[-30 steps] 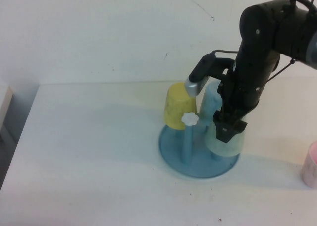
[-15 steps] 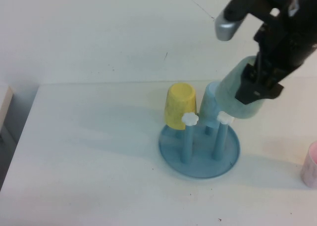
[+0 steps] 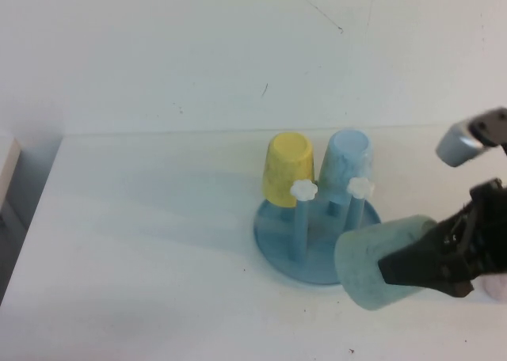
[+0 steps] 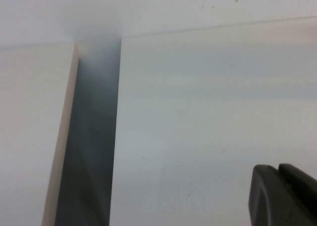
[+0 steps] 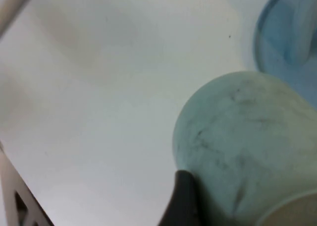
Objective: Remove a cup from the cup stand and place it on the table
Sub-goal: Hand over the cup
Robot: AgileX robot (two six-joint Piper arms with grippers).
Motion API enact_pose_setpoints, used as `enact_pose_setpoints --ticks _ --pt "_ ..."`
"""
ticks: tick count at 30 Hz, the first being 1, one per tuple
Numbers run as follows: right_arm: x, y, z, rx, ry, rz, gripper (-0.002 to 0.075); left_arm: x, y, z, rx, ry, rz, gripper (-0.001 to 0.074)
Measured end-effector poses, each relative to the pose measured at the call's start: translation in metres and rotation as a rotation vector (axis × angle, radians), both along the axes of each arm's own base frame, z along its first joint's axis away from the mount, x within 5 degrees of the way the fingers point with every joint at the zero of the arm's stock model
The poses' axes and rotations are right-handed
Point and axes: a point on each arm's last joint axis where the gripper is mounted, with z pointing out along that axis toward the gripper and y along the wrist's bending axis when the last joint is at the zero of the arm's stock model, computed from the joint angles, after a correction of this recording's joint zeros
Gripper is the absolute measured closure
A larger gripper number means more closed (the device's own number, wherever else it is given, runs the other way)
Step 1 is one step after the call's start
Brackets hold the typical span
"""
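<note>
Cup [image 3: 372,267] is off the cup stand [image 3: 273,236], clamped between the right gripper [image 3: 424,264] fingers, tilted w/ its open mouth toward the stand, held just beside the dish rim above the table [image 3: 142,250]. Lift-off looks done; left: bring it down, set it on the table, let go. Two pegs stand bare; yellow cup [image 3: 287,169] & light blue cup [image 3: 345,166] hang on the pegs beyond. Left gripper [image 4: 285,196] fingers pressed together, holding nothing, over bare tabletop.

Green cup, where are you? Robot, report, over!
Right gripper shut on green cup, tilted, off the cup stand. Left gripper shut, parked apart. Pink cup close beside right gripper; table otherwise open.
</note>
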Motion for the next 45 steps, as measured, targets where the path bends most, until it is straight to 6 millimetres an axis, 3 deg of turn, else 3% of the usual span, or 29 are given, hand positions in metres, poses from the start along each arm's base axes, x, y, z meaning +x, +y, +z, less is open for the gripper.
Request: enact_pose_setpoints --ticks 6,19,25,38,41,45 --pt "-0.007 -0.018 -0.033 0.23 0.203 -0.243 0.0143 0.0 0.0 0.0 0.0 0.0 0.0 0.0738" --pt "0.026 -0.049 -0.014 0.906 0.479 -0.415 0.0143 0.0 0.0 0.0 0.0 0.0 0.0 0.0738" --pt "0.03 -0.049 -0.017 0.956 0.581 -0.466 0.0143 0.0 0.0 0.0 -0.001 0.0 0.0 0.0738" --pt "0.031 -0.05 -0.017 0.957 0.573 -0.465 0.0143 0.0 0.0 0.002 -0.016 -0.017 0.003 0.0738" --pt "0.031 -0.05 -0.017 0.955 0.573 -0.465 0.0143 0.001 -0.005 0.005 -0.33 -0.043 0.028 0.0738" --pt "0.03 -0.05 -0.018 0.934 0.574 -0.458 0.0143 0.002 -0.013 0.015 -1.008 -0.04 0.071 0.0738"
